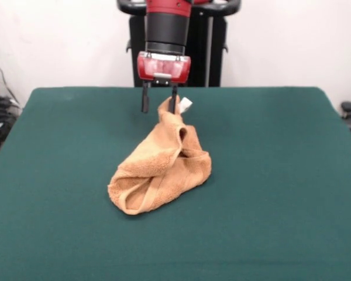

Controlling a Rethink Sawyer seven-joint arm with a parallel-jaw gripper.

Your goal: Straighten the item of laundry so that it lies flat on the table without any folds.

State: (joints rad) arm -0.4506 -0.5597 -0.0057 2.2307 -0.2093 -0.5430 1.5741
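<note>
Towel sits mid-surface, bunched and folded over itself, far from flat. One corner is pulled up toward 12 o'clock, where the gripper hangs over it. The fingers stand visibly apart, and the raised corner with the small white tag lies against the right-hand one. No clear pinch; reads as apart, not clamped on cloth.

Step, as a judgement: mid-straightening, corner lift or drag, with most of the work left. Next move likely calls for a firm grip on that top corner, then a pull away from the heap so the folds slide out along the green surface.

Long axis runs from about 1 o'clock (raised tip) down to 7 o'clock (wide rolled end). The narrow end points at the gripper.
</note>
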